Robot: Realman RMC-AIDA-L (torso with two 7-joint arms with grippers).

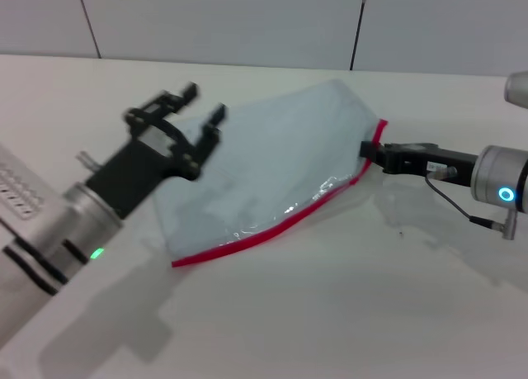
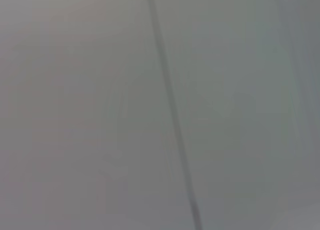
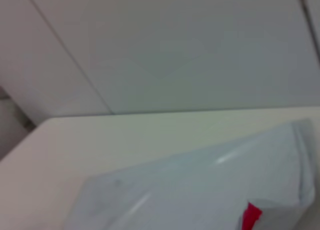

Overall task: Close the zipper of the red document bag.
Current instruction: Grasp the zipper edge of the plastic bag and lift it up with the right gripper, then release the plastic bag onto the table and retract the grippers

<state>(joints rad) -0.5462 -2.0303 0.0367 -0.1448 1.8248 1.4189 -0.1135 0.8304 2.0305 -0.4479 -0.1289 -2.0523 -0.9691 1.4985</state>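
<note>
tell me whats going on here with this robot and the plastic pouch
A two-armed robot is working on the red document bag lying on the white table. Its right hand is at the far end of the zipper, pinching the bag's corner there. The left hand is open and hovers over the bag's opposite side, holding nothing.

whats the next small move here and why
Probably the left claw should come down and pin the red document bag: it hovers open over the bag's left end, gripping nothing. The right claw sits at the right end of the zipper, that corner raised off the table. Whether it holds the slider is unclear, but an unpinned bag would likely drag along.
</note>
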